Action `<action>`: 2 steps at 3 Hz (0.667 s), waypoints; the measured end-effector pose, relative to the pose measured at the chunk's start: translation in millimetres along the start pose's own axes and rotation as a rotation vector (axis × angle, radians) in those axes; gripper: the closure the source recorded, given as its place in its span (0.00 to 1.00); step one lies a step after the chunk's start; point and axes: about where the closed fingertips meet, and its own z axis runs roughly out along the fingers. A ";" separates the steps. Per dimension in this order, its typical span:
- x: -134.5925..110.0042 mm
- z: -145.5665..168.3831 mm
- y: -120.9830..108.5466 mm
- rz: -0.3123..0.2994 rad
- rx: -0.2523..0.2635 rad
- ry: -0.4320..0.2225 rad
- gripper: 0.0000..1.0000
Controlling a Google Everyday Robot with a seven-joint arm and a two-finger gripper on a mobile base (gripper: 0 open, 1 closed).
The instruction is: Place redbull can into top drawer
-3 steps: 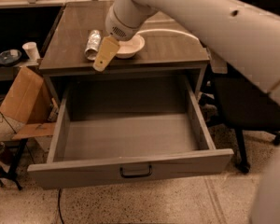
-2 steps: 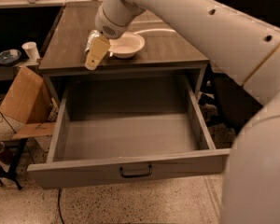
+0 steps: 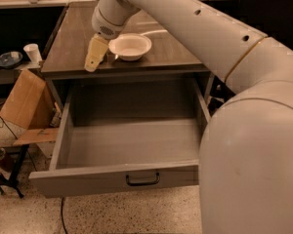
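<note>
The top drawer [image 3: 88, 182] stands pulled wide open under the wooden tabletop [image 3: 68, 43]; its grey inside is bare and its dark handle [image 3: 142, 180] sits at the middle of the front panel. My gripper [image 3: 95, 56], tan-coloured, hangs from the big white arm [image 3: 195, 28] down onto the tabletop's front left part, just left of the white bowl [image 3: 130, 46]. The redbull can does not show; the gripper covers the spot beside the bowl.
A white paper cup [image 3: 33, 52] and a dark dish [image 3: 9, 58] stand on a low shelf at the left. A cardboard box [image 3: 25, 101] leans beside the drawer's left side. The arm's bulk fills the right of the view.
The gripper has moved left along the tabletop and now covers the can that lay left of the bowl. The arm fills more of the right side.
</note>
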 end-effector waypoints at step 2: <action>27.8 28.8 -29.6 0.041 0.055 -0.073 0.00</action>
